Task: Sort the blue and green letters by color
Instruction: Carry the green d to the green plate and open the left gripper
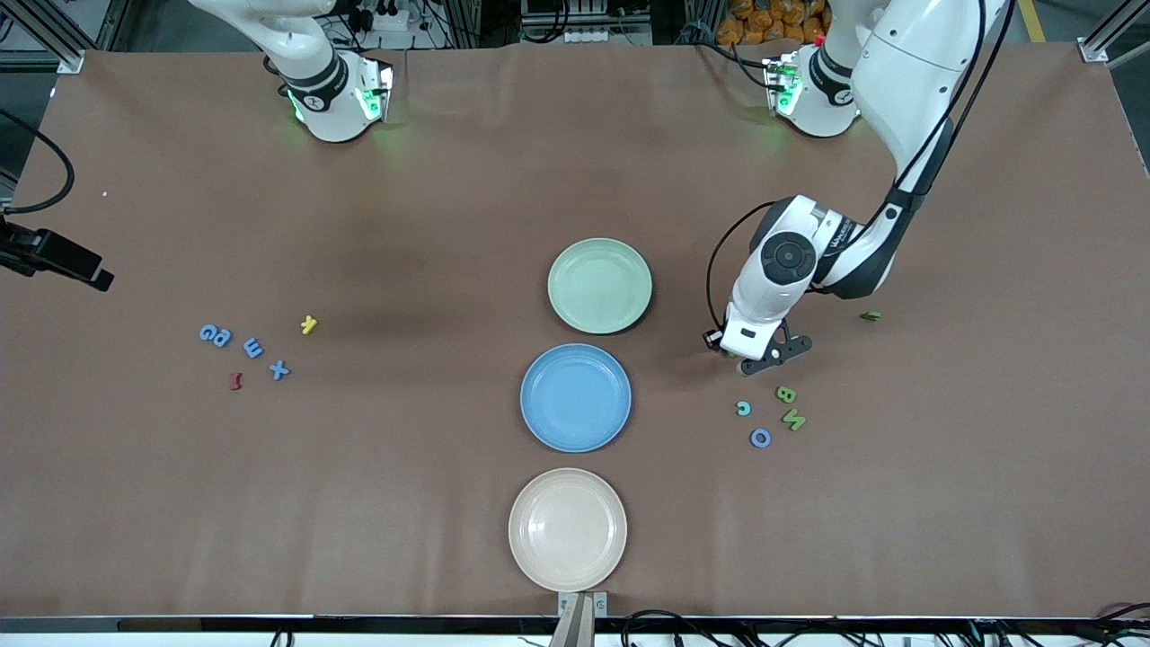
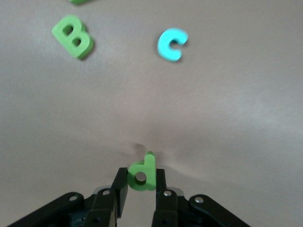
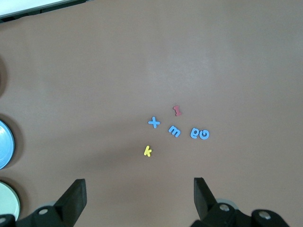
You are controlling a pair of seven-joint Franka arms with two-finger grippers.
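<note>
A small green letter (image 2: 142,176), P-like in shape, is pinched between the fingers of the left gripper (image 1: 753,361), low over the surface to the right of the green plate (image 1: 576,397) and behind a loose cluster of letters toward the left arm's end. In that cluster a green B (image 1: 785,394), a green N (image 1: 793,419), a teal C (image 1: 743,408) and a blue O (image 1: 760,438) are seen lying flat; one more green piece (image 1: 871,315) lies apart, farther from the front camera.

Toward the right arm's end, a blue G (image 1: 215,336), a blue E (image 1: 253,348) and a blue X (image 1: 279,369) lie close together, with a yellow letter (image 1: 309,324) and a dark red letter (image 1: 235,381) beside them. The right gripper (image 3: 139,198) waits high above them, spread wide and empty.

The green plate (image 1: 600,286), the blue plate and the beige plate (image 1: 568,528) are all bare, so nothing has been sorted yet; judged from this, the first green letter is only being taken up, and all the others remain.

Whether the held letter has left the surface cannot be told. The lone green piece cannot be read.
</note>
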